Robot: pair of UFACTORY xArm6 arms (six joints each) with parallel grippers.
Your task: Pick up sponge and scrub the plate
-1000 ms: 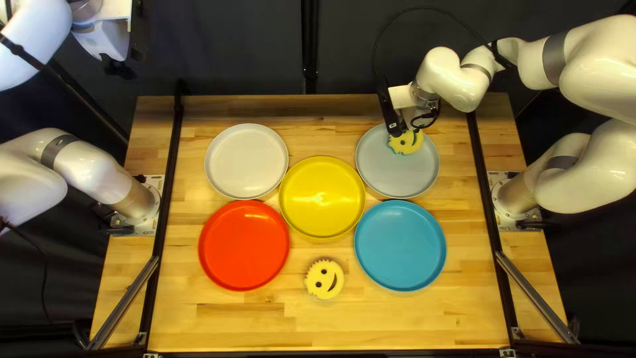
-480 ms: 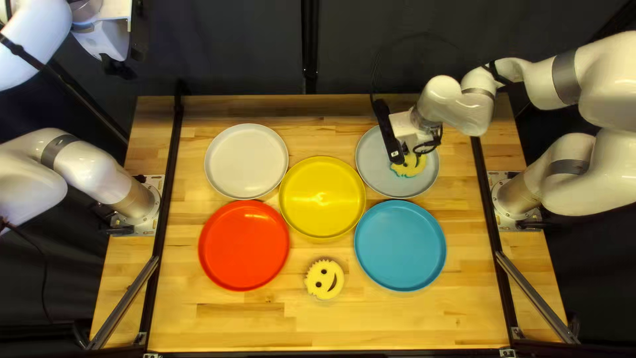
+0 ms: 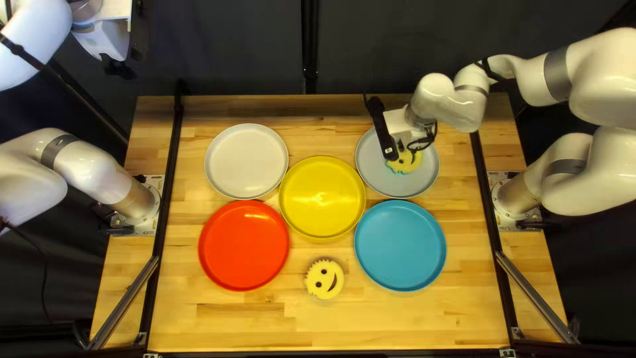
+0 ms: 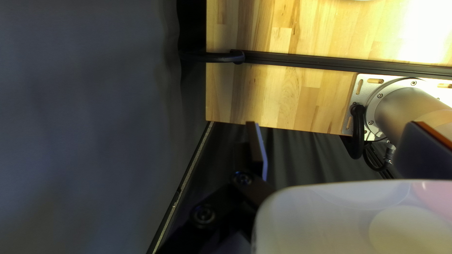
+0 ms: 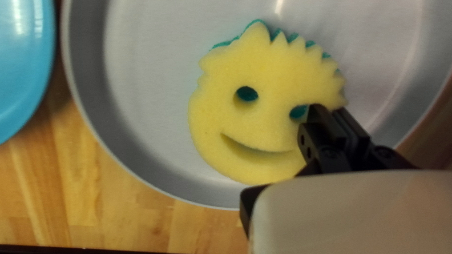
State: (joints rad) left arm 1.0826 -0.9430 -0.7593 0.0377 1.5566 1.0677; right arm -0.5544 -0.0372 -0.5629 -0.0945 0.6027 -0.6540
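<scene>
1. On the grey plate (image 5: 141,103), 1 yellow sponge (image 5: 263,122) lies face up, its green backing visible along the toothed edge.
2. Right gripper (image 5: 328,111): fingers drawn nearly together, pinching the sponge between 1 eye and its rim. Left gripper (image 4: 335,136): fingers wide apart, nothing between them, away from the work.
3. Step in hand, as judged: scrubbing, the pick-up being complete. Number of strokes completed cannot be determined.
4. Next move: keep the pinch, hold light downward pressure and sweep the sponge across the plate's flat base, stopping short of the raised wall. Risk: the hold is off-centre, so the soft body may swivel or slip out.
5. The other sponge (image 3: 324,279) sits on the table (image 3: 225,318), between the red plate (image 3: 244,245) and the blue plate (image 3: 400,245), untouched.
6. Markings: no brand, label or lettering is legible on the sponges or plates.
</scene>
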